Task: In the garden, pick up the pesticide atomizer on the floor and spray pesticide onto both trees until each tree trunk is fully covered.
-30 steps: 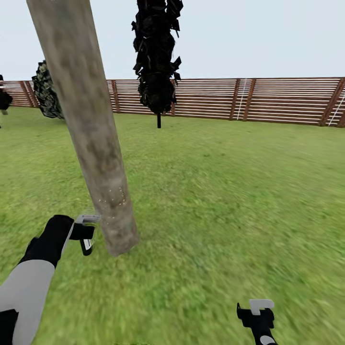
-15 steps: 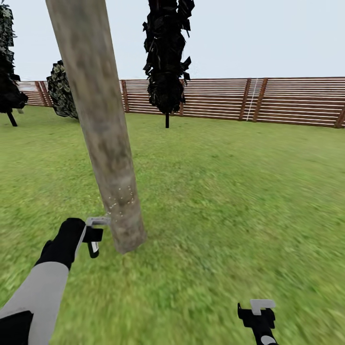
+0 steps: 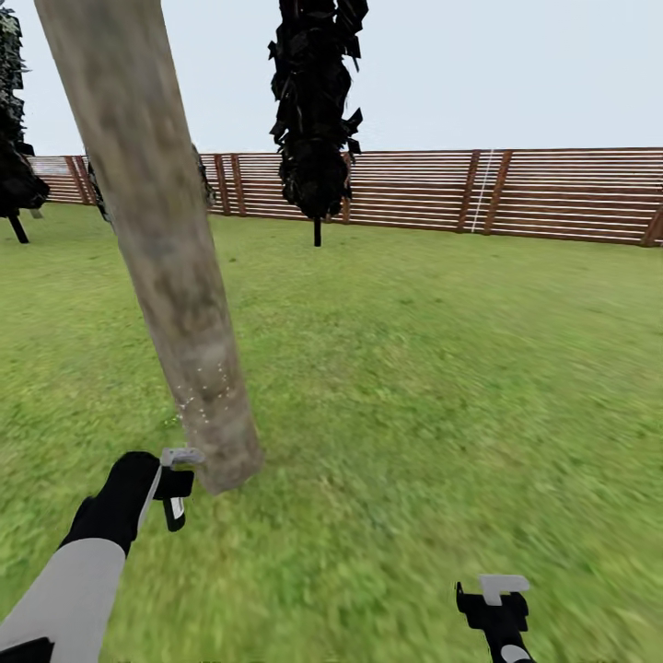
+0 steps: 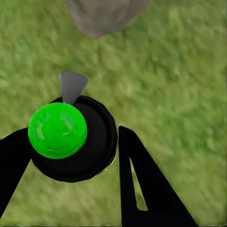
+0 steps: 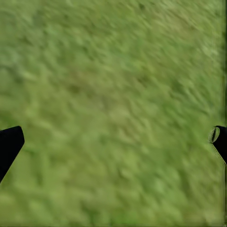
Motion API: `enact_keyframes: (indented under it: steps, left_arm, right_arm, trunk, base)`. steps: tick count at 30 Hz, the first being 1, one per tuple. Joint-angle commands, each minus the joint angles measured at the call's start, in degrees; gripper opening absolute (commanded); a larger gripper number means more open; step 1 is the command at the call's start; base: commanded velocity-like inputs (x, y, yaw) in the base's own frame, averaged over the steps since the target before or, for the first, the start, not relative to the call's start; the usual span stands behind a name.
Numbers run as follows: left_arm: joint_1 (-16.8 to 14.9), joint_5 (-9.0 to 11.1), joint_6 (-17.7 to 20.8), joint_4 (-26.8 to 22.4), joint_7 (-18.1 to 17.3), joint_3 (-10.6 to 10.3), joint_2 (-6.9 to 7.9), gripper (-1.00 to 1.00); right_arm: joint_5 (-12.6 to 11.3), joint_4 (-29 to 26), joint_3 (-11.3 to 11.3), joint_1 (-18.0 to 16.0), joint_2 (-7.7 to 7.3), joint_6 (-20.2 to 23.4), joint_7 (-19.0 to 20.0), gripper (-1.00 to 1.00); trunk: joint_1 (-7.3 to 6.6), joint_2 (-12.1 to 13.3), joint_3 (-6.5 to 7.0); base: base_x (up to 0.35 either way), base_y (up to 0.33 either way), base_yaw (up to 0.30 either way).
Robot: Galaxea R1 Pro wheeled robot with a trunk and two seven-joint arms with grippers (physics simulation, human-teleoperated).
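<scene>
A thick grey-tan tree trunk (image 3: 170, 267) leans up from the lawn at the left; pale specks dot its lower part. My left gripper (image 3: 175, 495) hovers just beside the trunk's base, shut on the pesticide atomizer (image 3: 175, 508), a small whitish piece between the black fingers. In the left wrist view the atomizer (image 4: 94, 146) is a round black body with a bright green ball on top, and its grey nozzle points at the trunk base (image 4: 101, 16). My right gripper (image 3: 498, 600) hangs open low over bare grass, with fingers (image 5: 9, 144) far apart.
A near-black cypress (image 3: 313, 110) stands behind the trunk in front of the brown slat fence (image 3: 516, 193). Another dark tree (image 3: 14, 175) is at the far left edge. Open lawn (image 3: 442, 368) stretches to the right.
The head view has swung, so the trunk now sits further left and hides the shrub behind it. My left gripper shows lower in the picture, still beside the trunk base. The right gripper is unchanged.
</scene>
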Motion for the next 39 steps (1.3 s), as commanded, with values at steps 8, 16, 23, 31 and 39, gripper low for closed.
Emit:
enact_keyframes:
  steps: [8,16,23,31,39]
  left_arm:
    - [2.3,-0.3,-4.9,0.1,-0.2,0.5,-0.67,-1.00]
    - [2.3,-0.2,-5.2,0.3,0.1,2.1,-0.81,-1.00]
    - [2.3,0.0,-10.7,5.7,5.4,3.7,-0.97,-1.00]
    - [2.3,-0.2,-12.8,7.8,7.7,3.8,-1.00,-1.00]
    - [2.3,-0.1,-12.9,7.9,11.0,3.7,-0.81,-1.00]
  right_arm:
    - [-0.1,0.0,0.5,0.0,0.18,0.0,-0.3,1.00]
    - [-0.1,0.0,0.5,0.0,0.19,0.0,-0.3,1.00]
    - [-0.1,0.0,0.5,0.0,0.13,0.0,-0.3,1.00]
    - [-0.1,0.0,0.5,0.0,-0.11,0.0,-0.3,1.00]
    - [0.0,0.0,0.6,0.0,0.08,0.0,-0.2,1.00]
  trunk:
    - [-0.02,0.0,-0.05]
    - [-0.02,0.0,-0.05]
    - [-0.02,0.0,-0.05]
    - [-0.02,0.0,-0.05]
    - [-0.02,0.0,-0.05]
  base:
    - [0.032,-0.271,0.001]
    - [0.161,-0.252,0.200]
    - [0.166,-0.251,0.192]
    - [0.192,-0.233,0.007]
    - [0.237,-0.198,0.000]
